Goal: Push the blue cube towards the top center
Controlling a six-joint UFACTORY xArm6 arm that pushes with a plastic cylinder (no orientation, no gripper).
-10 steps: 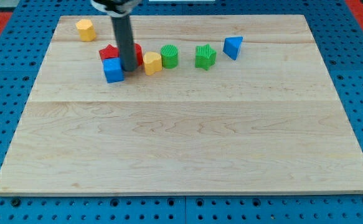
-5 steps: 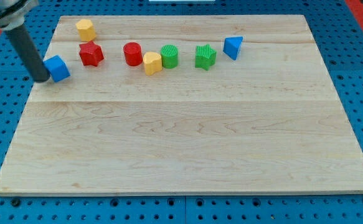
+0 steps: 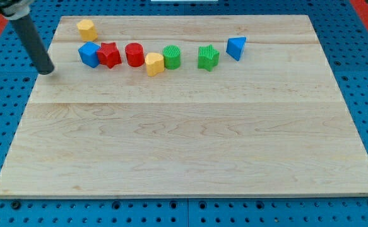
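The blue cube (image 3: 89, 55) sits near the board's upper left, touching the left side of a red star-shaped block (image 3: 110, 55). My tip (image 3: 47, 71) rests at the board's left edge, to the left of and slightly below the blue cube, with a clear gap between them. The dark rod slants up to the view's top left corner.
A row runs rightward from the red star: a red cylinder (image 3: 134, 54), a yellow heart-shaped block (image 3: 153, 64), a green cylinder (image 3: 172, 57), a green star-shaped block (image 3: 207, 57), a blue triangular block (image 3: 235, 47). A yellow hexagonal block (image 3: 86, 29) lies above the blue cube.
The blue cube has moved up and right, from the left edge to against the red star, which shifted right. My tip, earlier touching the cube, now stands apart from it.
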